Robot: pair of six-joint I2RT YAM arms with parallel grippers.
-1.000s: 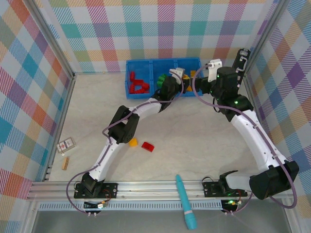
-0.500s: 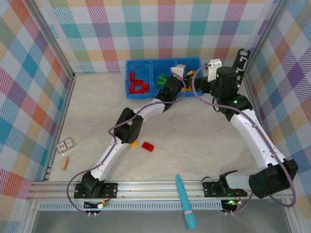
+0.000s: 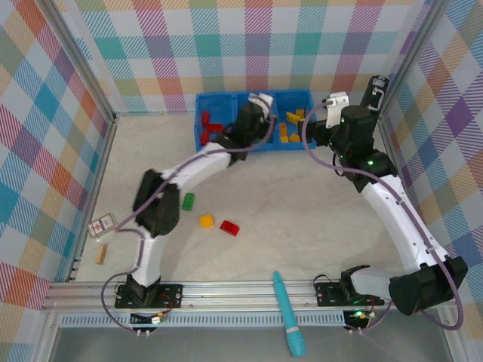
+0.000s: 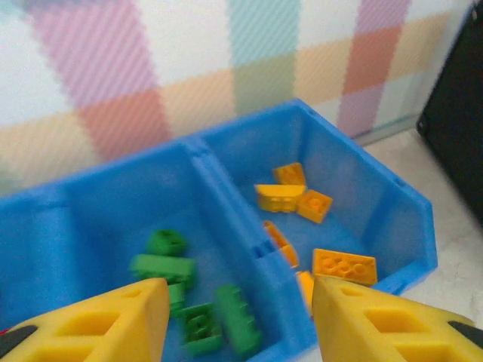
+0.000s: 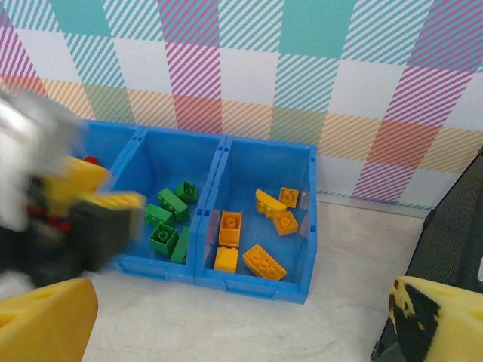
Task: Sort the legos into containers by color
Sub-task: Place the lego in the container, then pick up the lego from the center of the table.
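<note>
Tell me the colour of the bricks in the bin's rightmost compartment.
Yellow-orange. The bricks show best in the right wrist view.

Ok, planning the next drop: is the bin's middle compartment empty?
Not empty: the middle compartment holds several green bricks, bare floor showing behind them.

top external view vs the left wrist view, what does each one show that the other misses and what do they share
Top external adds: three loose pieces on the table, a green brick, a yellow-orange brick and a red brick; red bricks in the left compartment of the blue bin; the teal tool.
Left wrist adds: green bricks in the middle compartment, which the left arm covers from above, and the left gripper open with nothing between its fingers.
Both: the blue bin and the yellow-orange bricks in its right compartment.
</note>
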